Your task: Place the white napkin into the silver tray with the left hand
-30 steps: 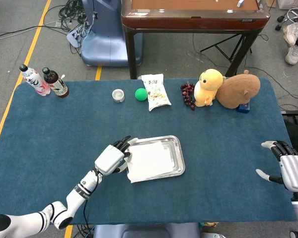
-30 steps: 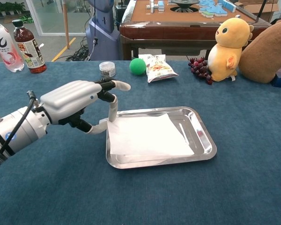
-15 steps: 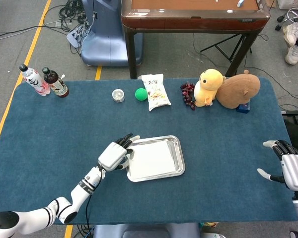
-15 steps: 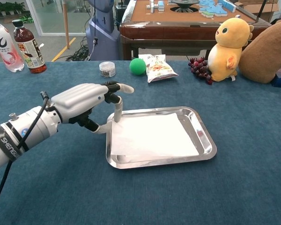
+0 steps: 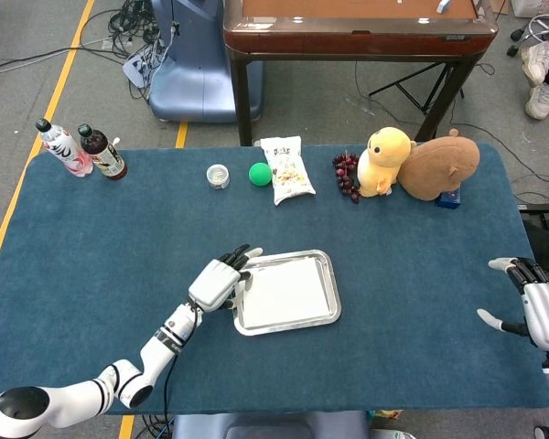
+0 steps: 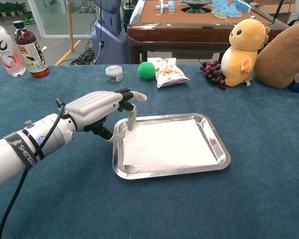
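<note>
White napkin [image 6: 164, 144] lay flat inside the silver tray [image 6: 217, 147], near the table's middle. Left hand [image 6: 102, 107] pinched the napkin's far-left corner at the tray's left rim, other fingers extended. Right hand [image 5: 535, 306] hovered open-fingered by the table's right edge.

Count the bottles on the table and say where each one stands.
2. A clear bottle with a pink label stands at the table's far left corner; a dark bottle stands right beside it, toward the centre. None seems hidden.
</note>
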Motion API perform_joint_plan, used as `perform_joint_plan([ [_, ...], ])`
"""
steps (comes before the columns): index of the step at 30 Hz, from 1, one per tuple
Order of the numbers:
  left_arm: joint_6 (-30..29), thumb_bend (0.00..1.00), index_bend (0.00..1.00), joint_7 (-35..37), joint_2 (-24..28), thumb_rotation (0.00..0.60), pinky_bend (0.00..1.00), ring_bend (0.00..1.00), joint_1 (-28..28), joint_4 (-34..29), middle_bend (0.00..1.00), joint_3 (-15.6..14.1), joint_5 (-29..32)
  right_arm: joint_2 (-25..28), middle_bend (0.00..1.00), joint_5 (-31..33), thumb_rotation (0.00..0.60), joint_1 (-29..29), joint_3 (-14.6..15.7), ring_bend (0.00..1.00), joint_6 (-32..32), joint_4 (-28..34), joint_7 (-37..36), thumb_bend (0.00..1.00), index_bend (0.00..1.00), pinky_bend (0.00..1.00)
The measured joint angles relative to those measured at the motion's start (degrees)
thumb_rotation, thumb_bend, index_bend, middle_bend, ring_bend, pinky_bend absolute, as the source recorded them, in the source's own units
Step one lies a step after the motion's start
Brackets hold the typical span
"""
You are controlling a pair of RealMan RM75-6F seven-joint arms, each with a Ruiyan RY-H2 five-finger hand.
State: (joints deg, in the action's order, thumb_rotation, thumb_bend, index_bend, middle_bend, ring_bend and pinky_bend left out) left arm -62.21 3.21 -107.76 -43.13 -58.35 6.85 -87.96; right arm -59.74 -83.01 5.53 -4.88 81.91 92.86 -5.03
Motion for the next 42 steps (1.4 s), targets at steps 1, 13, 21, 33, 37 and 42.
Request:
perform_joint_plan([
  [1, -0.09, 0.44, 0.63, -0.23, -0.17, 0.600, 0.25, 0.03, -0.02, 0.13, 0.11, 0.07, 0.12, 0.02, 0.28, 0.01, 0.600, 0.01, 0.00, 0.18, -0.04, -0.01, -0.04, 0.05, 0.27, 0.30],
  [13, -2.83, 0.32, 0.38, -0.77, -2.03, 0.600, 0.25, 0.03, 0.42, 1.59, 0.12, 0.49, 0.54, -0.01, 0.28, -0.06, 0.600, -0.02, -0.02, 0.18, 0.03, 0.01, -0.06, 0.05, 0.27, 0.29],
  [21, -3.58, 0.27, 0.31, -3.02, -3.08, 0.600, 0.25, 0.03, 0.60, 2.02, 0.12, 1.07, 1.48, 0.03, 0.28, 0.01, 0.600, -0.02, -0.08, 0.18, 0.03, -0.05, -0.27, 0.05, 0.27, 0.29],
  [33, -4.03, 0.25, 0.22, -7.11, -2.96, 0.600, 0.25, 0.03, 0.97, 0.89, 0.12, 1.28, 2.34, 0.02, 0.28, 0.01, 0.600, -0.01, -0.07, 0.18, -0.06, 0.01, -0.17, 0.05, 0.28, 0.30],
  [37, -4.21, 0.25, 0.17, -10.27, -2.85, 0.600, 0.25, 0.03, 1.11, 0.18, 0.12, 1.55, 2.87, 0.00, 0.28, 0.03, 0.600, 0.02, -0.05, 0.18, -0.13, -0.02, -0.10, 0.05, 0.27, 0.29],
  [42, -4.96, 0.25, 0.15, -14.18, -2.54, 0.600, 0.25, 0.03, 1.61, -1.08, 0.12, 1.53, 3.20, 0.01, 0.28, -0.02, 0.600, -0.01, -0.04, 0.18, -0.08, 0.00, -0.14, 0.05, 0.28, 0.30],
])
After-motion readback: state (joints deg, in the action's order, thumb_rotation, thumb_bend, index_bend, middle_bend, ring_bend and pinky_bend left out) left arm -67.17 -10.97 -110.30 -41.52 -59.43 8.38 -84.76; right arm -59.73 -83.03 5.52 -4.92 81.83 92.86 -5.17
